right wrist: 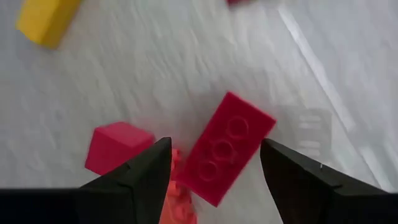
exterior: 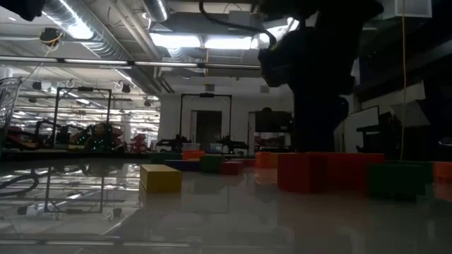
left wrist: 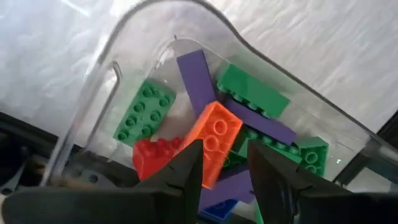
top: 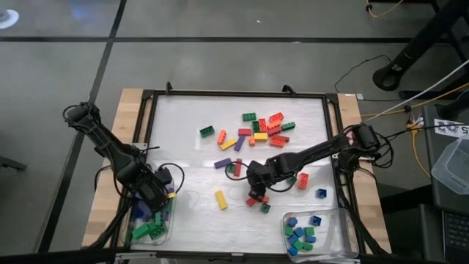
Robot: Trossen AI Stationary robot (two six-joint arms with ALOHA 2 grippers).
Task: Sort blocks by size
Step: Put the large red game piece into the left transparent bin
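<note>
Right hand (right wrist: 214, 168), open: long red brick (right wrist: 228, 146) between its fingers, small red brick (right wrist: 117, 145) at 9 o'clock. Left hand (left wrist: 225, 168), open, over orange brick (left wrist: 212, 140) in clear tray (left wrist: 124, 43).

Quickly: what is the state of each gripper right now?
Left gripper: open over the tray of long blocks, holding nothing.
Right gripper: open, fingers on either side of a long red block, not yet closed on it.

Robotics lab or workshop. Exposed ceiling ducts (exterior: 92, 32), long strip lights (exterior: 212, 42), benches with other rigs (exterior: 92, 134) behind. Grey tiled floor (top: 58, 88), loose cables (top: 410, 110), framed counter (top: 242, 169) on wooden base.
</note>
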